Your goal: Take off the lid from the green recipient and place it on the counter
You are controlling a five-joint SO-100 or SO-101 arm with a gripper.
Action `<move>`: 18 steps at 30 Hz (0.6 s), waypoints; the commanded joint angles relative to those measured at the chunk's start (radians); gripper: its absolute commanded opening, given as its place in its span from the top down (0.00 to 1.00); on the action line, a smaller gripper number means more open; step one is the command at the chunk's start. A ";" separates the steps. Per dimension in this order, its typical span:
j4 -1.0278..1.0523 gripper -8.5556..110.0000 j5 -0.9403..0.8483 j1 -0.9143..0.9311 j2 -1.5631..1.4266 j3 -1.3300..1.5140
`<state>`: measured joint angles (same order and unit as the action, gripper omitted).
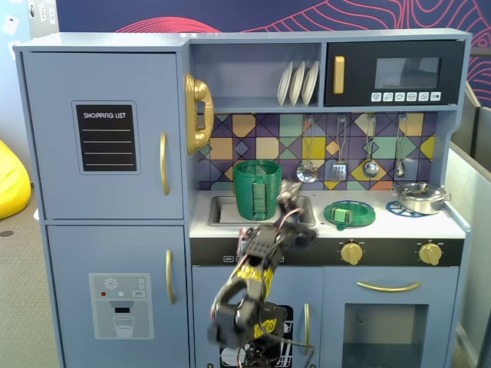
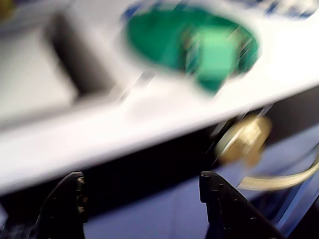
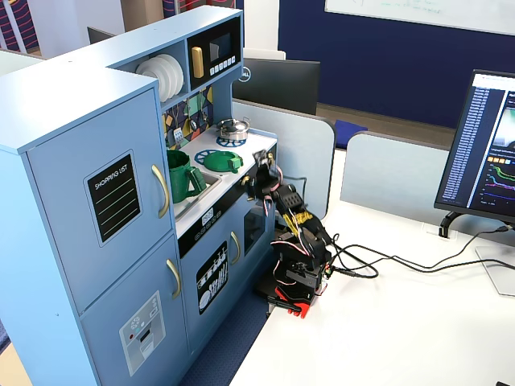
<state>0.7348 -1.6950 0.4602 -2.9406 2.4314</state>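
Two fingers hang spread and empty below the surface's front edge. Task looks done: the lid lies flat right of the sink, well apart from the green recipient, now uncovered. Retreat straight back; gold knobs sit near, open room behind.

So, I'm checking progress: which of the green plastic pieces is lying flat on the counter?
The lid, a flat disc right of the sink; the green recipient stands upright in the sink.
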 commanded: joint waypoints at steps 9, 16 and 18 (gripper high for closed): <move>0.327 0.90 0.098 -0.370 -0.121 0.272; 0.160 0.93 0.137 -0.439 -0.146 0.515; 0.147 0.93 0.132 -0.446 -0.156 0.565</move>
<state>0.9373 -1.5723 0.0414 -3.0726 2.9468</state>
